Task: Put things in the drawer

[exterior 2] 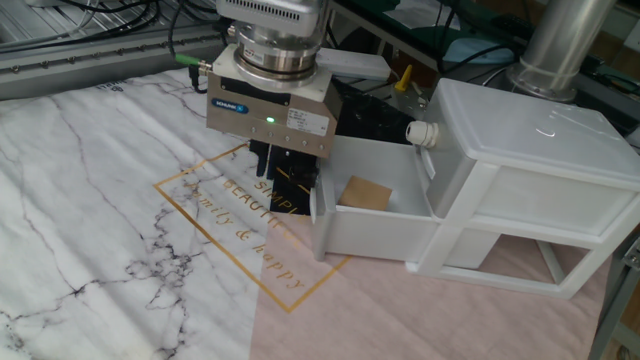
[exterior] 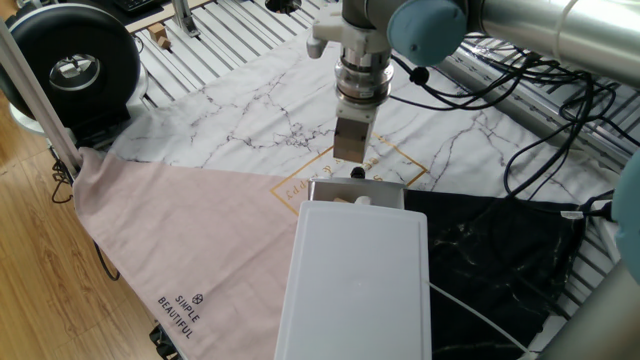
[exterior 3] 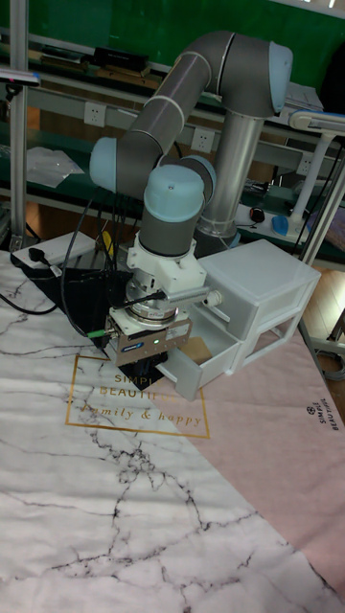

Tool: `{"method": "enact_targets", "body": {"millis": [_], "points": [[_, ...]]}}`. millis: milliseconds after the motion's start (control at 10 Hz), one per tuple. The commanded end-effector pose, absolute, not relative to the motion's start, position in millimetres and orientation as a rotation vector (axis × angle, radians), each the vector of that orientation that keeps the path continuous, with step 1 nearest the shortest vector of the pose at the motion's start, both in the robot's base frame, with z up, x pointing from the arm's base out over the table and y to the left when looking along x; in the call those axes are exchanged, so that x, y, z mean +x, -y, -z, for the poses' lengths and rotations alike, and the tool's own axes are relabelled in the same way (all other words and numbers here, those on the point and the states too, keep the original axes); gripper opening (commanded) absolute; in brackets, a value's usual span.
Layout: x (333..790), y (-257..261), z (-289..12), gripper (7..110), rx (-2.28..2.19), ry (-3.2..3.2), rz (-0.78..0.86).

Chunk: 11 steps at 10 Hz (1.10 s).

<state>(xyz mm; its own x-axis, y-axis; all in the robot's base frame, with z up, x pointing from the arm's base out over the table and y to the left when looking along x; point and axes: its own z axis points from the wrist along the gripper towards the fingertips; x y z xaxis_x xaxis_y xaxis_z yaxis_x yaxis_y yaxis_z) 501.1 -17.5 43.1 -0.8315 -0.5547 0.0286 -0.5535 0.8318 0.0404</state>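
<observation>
The white drawer is pulled out of its white box unit, with the small dark knob on its front. A light-brown wooden cube lies flat inside it, touched by nothing. My gripper hangs just outside the drawer's front left corner, over the gold lettering on the marble cloth. Its dark fingers hold nothing, and their spacing does not show. In the tall fixed view the gripper sits low beside the drawer, and the cube is visible.
A round black device stands at the far left corner. Black cables trail over the slatted table behind the arm. A pink cloth and a black cloth lie beside the box unit.
</observation>
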Motion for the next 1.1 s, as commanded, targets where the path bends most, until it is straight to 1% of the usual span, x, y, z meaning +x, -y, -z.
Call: {"method": "enact_targets", "body": {"millis": [0,200,500,1000], "points": [[502,17,-42,7,0.911,2.966,0.059],[499,14,-41,7,0.919,2.955,0.086],[481,11,-42,7,0.926,2.899,0.140],[479,11,-44,7,0.926,2.895,0.147]]}}
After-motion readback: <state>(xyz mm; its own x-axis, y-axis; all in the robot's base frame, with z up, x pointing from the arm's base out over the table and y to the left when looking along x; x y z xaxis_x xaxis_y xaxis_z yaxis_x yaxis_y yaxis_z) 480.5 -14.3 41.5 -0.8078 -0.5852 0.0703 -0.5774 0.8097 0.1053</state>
